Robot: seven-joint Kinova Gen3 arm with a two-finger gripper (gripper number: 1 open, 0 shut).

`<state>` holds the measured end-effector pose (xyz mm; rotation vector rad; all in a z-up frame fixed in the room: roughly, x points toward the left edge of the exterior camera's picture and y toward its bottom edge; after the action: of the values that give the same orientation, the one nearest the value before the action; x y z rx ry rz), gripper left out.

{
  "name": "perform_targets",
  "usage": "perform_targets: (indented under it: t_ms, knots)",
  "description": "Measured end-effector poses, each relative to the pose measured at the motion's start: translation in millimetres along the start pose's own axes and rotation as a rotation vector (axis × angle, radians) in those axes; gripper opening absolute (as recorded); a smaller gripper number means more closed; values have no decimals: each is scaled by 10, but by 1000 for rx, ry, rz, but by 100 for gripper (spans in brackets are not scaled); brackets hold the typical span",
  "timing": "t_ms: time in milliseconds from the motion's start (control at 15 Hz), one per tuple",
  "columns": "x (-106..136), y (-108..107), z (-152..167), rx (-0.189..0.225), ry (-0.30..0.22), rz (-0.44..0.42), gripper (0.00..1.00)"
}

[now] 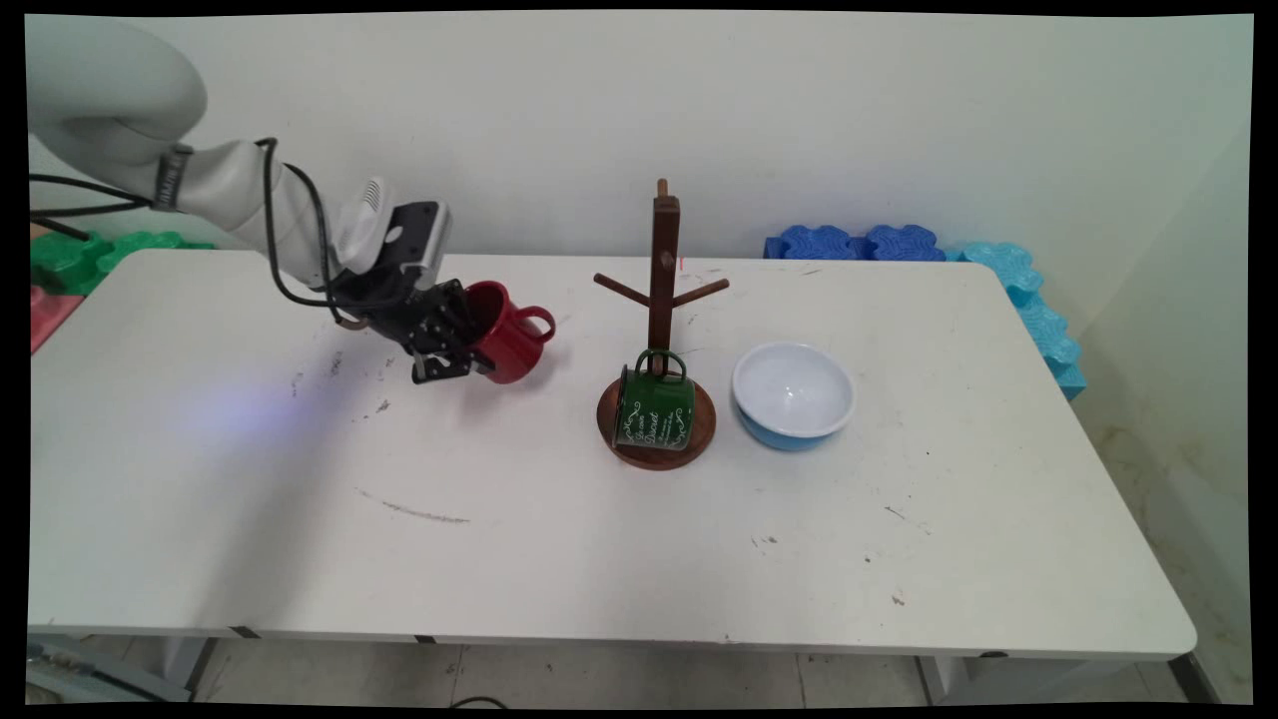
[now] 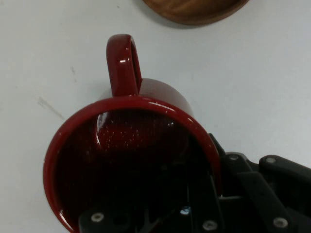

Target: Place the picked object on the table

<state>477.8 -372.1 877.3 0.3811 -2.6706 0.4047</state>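
A red mug [image 1: 509,343] is gripped by the end effector [image 1: 454,345] at its rim, with one finger inside the mug and one outside. The mug is held tilted, its mouth turned to the arm and its handle [image 1: 537,322] pointing to the rack [image 1: 661,330]. It is kept over the left middle part of the desk [image 1: 559,539], low over the surface; whether it touches the desk cannot be told.

The grip is taken on a thin, glossy wall only, so a slip or a turn of the mug between the fingers is judged possible, and then it could drop on the desk. If it is carried to the right, the green mug [image 1: 654,409] on the rack base could be struck.

The bowl [image 1: 794,392], the green mug and the rack pegs are shown only by the main view. In the hand view the dark inside of the mug is seen, with the finger in it, and only an edge of the base [image 2: 194,12].
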Motion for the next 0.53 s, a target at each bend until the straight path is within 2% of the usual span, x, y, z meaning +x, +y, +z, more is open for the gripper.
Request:
perform_targets:
  t_ms: [533]
  knots:
    - [39, -81, 239, 5, -41, 36, 0]
